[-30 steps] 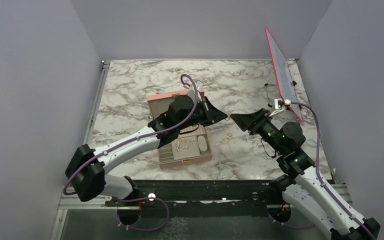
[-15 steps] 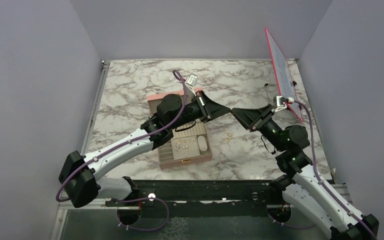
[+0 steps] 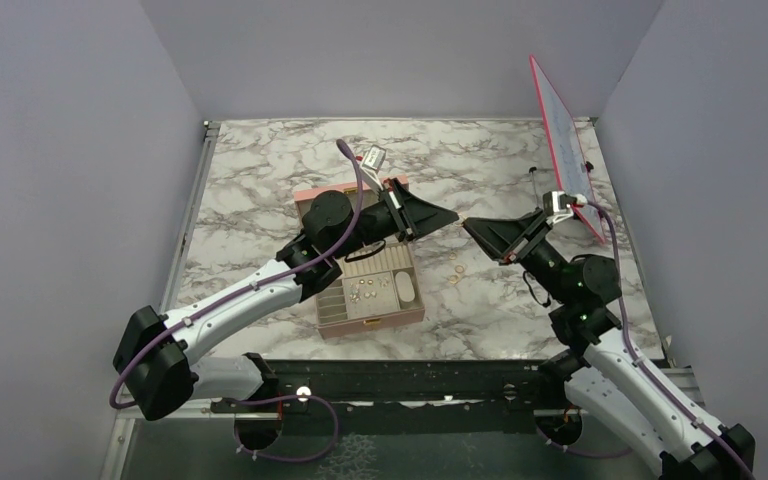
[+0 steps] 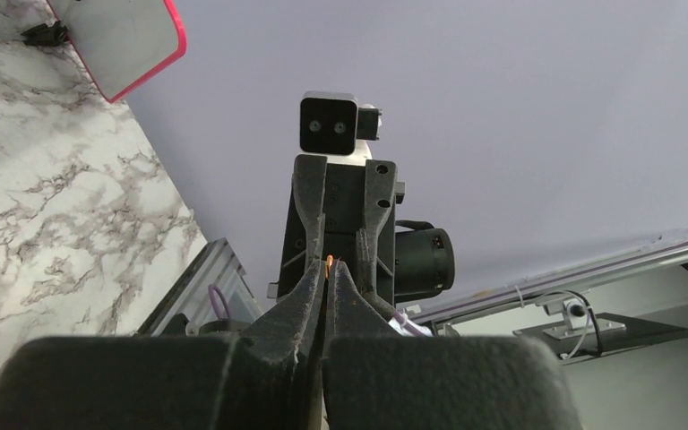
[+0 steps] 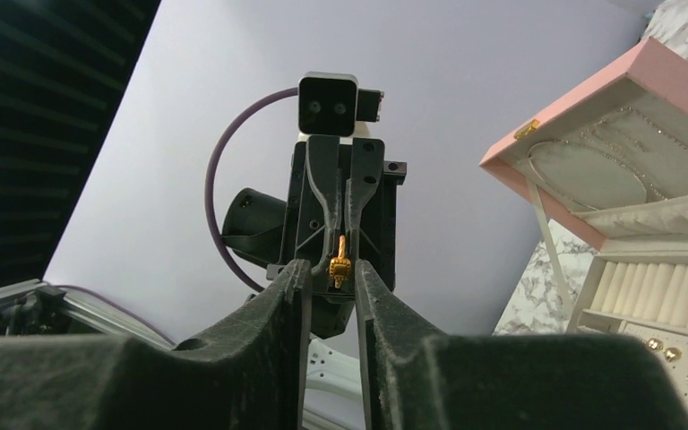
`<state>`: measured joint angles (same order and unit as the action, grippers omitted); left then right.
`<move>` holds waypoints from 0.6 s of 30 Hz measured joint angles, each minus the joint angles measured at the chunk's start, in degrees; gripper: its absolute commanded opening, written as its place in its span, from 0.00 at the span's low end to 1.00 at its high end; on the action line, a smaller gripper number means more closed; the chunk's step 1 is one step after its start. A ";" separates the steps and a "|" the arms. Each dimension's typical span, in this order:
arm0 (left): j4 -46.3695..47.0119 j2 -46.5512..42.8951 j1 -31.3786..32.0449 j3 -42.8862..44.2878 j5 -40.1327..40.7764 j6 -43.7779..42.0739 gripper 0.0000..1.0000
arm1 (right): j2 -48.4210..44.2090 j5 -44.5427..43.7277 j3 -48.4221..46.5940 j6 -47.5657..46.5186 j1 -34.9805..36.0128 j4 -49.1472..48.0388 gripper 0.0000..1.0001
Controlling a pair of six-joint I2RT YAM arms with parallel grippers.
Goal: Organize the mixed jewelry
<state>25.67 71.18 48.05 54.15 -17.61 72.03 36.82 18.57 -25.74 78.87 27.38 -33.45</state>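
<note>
Both claws have swung up and closed in since a second ago. Now the left claw (image 3: 448, 215) and right claw (image 3: 470, 226) meet tip to tip in the air, just right of the pink jewelry box (image 3: 375, 327). Left one's clamped tight on a tiny gold earring-like piece (image 5: 339, 265). Right one's jaws have narrowed but sit apart either side of it. Three gold rings (image 3: 456, 271) lie on the counter (image 3: 260, 160) right of the box, with more small pieces (image 3: 365, 293) inside it.

Left jaws pinch a tiny gold piece (image 4: 329, 261).
</note>
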 measured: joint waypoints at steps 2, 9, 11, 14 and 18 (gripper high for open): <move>0.33 0.00 0.00 -0.24 -0.22 0.24 0.00 | 0.55 0.15 0.00 0.20 -0.02 -0.24 0.33; 0.87 0.00 -0.07 -1.14 -0.61 0.85 0.00 | 2.03 0.20 0.00 0.46 -0.02 -0.37 0.21; 1.03 0.00 -0.07 -1.40 -0.66 0.98 0.00 | 2.01 0.17 -0.02 0.55 -0.02 -0.37 0.18; 1.29 0.00 -0.09 -1.79 -0.66 1.07 0.00 | 2.01 0.20 -0.02 0.57 0.00 -0.28 0.09; 1.46 0.00 -0.11 -1.90 -0.66 1.05 0.01 | 2.01 0.20 -0.02 0.57 -0.02 0.02 0.01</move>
<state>27.14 71.18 47.94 52.25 -18.26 73.08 38.83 18.76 -25.76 79.44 27.35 -33.43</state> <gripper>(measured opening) 0.005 0.067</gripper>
